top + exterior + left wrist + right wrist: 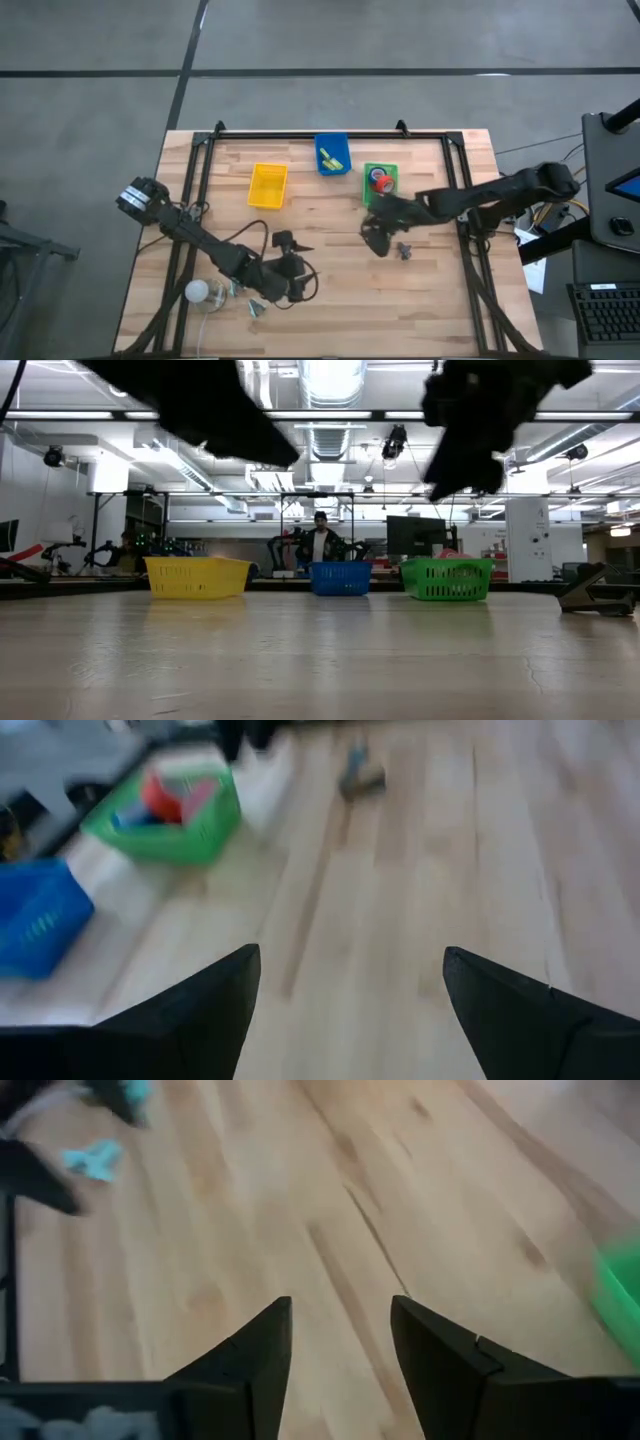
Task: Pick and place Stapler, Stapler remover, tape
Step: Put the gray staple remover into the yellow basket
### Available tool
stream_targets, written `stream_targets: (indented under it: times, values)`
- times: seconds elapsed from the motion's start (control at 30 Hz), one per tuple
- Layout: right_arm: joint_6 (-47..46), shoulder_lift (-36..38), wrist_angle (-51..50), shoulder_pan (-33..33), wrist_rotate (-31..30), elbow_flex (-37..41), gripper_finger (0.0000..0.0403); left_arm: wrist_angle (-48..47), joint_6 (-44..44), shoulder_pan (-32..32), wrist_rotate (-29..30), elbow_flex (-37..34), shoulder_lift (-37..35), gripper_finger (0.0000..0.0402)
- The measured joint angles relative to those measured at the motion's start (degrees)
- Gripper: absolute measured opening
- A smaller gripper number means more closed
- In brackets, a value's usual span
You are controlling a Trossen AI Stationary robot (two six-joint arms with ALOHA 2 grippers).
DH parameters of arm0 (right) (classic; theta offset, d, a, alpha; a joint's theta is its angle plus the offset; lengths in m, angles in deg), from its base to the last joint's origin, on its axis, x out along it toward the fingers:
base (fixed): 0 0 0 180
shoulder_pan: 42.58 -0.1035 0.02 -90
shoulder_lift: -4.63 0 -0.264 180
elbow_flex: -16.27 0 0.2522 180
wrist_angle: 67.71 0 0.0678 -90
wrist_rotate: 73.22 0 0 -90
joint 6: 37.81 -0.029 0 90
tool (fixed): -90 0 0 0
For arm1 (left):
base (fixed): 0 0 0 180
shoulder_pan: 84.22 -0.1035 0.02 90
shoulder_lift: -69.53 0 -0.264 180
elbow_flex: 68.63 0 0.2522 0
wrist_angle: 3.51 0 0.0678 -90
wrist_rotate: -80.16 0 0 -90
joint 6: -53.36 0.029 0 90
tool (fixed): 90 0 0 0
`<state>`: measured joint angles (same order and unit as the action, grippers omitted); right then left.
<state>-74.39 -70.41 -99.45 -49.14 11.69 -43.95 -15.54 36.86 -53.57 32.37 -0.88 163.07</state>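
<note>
From above, seen on the wooden table [420,300]: yellow tray [268,186], blue tray [333,153] and green tray [380,182] with red tape [381,183] inside, right gripper [376,240] just below that green tray beside a small grey object [404,250], left gripper [305,285] low near the front. At table height, observed the three baskets in one row, a person [320,540] behind. In the wrist views, found both pairs of fingers apart and empty over bare wood.

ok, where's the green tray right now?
In the high view the green tray sits near the table's far edge, right of the blue tray, with tape rolls inside and the right gripper just in front.
</note>
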Motion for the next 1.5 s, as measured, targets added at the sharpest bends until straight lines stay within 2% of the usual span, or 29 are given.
stream_targets:
  times: [0.23, 0.37, 0.5, 0.6, 0.8, 1.0, 1.3, 1.5]
  values:
    - [-15.5, 5.56, -14.49, -5.44, -4.7, 3.33, 0.0151, 17.41, 7.97, -2.75, 2.47, -0.04, 0.0, 0.0316]
    - [-14.08, 5.95, -15.74, -8.17, -5.29, 3.97, 0.0143, 23.87, 10.4, -4.33, 1.77, -0.04, 0.19, 0.0316]
    - [-11.23, 5.51, -16.64, -10.92, -3.7, 3.76, 0.0135, 23.83, 10.45, -5.17, 0.19, -0.04, 0.71, 0.0316]
    - [-14.93, 5.77, -18.55, -11.6, -3.64, 3.69, 0.0129, 24.31, 10.36, -5.66, -1.22, -0.04, 0.74, 0.0316]
    - [-24.45, 6.35, -28.42, -11.85, -1.74, 4.03, 0.0123, 24.65, 9.96, -5.81, -2.49, -0.04, 0.74, 0.0316]
    - [-27.76, 8.44, -29.65, -11.83, -1.75, 4.93, 0.0123, 24.28, 9.13, -5.79, -2.68, -0.04, 0.74, 0.0316]
    - [-32.77, 18.25, -28.7, -11.63, -2.79, 11.13, 0.0123, 24.19, 8.55, -5.79, -2.75, -0.82, 0.74, 0.0316]
    - [-38.69, 27.03, -19.68, -11.65, -3.67, 19.33, 0.0123, 24.19, 8.7, -5.79, -3.92, -0.82, 0.74, 0.0316]
